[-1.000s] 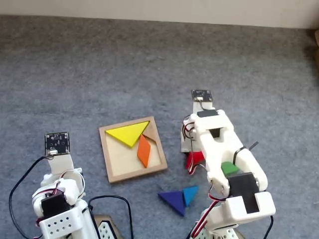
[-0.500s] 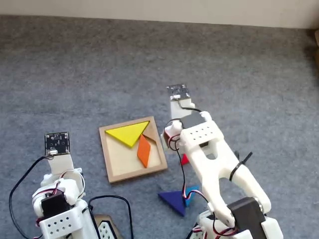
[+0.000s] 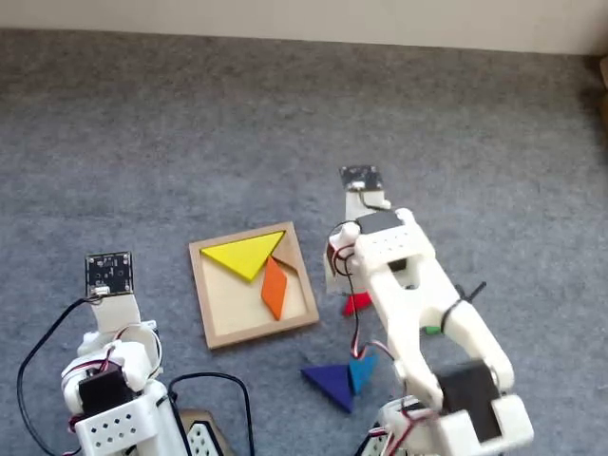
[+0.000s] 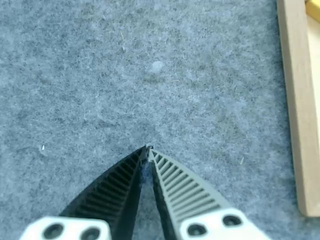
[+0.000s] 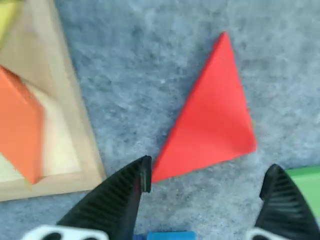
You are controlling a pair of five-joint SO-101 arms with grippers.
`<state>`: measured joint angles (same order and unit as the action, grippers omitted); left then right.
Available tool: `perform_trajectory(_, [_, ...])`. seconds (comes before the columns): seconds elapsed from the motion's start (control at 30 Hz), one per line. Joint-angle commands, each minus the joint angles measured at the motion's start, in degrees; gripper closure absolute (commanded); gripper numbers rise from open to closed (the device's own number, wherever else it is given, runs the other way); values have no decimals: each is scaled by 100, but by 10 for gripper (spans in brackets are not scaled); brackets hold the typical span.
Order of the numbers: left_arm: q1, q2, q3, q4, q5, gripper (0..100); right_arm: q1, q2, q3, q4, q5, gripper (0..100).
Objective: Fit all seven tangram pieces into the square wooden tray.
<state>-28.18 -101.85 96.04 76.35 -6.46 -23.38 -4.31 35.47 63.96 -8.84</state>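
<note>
The square wooden tray (image 3: 213,332) lies on the carpet with a yellow triangle (image 3: 242,255) and an orange parallelogram (image 3: 274,286) inside it. To its right, my right gripper (image 5: 207,180) stands open over a red triangle (image 5: 210,120), one finger on each side of it. The red triangle (image 3: 356,303) peeks out from under the right arm. A green piece (image 5: 306,181) lies just beyond one finger. A dark blue triangle (image 3: 329,383) and a light blue triangle (image 3: 361,371) lie nearer the front. My left gripper (image 4: 146,149) is shut over bare carpet beside the tray's rim (image 4: 296,107).
Grey carpet covers the whole table, with free room behind and left of the tray. A pale wall edge runs along the back. The left arm's base (image 3: 109,399) sits at the front left, with cables trailing beside it.
The right arm swung left toward the tray, then back right over the red triangle. The left arm has not moved.
</note>
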Motion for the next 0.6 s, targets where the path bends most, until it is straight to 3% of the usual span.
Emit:
perform_trajectory(0.0, [-57, -233, 119, 18, -35, 994, 92, 505, -479, -136, -79, 661])
perform_trajectory(0.3, [-57, -233, 119, 18, -35, 994, 66, 927, -646, -163, -79, 668])
perform_trajectory(0.47, [-57, -233, 119, 18, -35, 994, 92, 892, -664, -171, -26, 781])
perform_trajectory(0.57, [-57, -233, 119, 18, -35, 994, 92, 892, -681, -171, 202, 800])
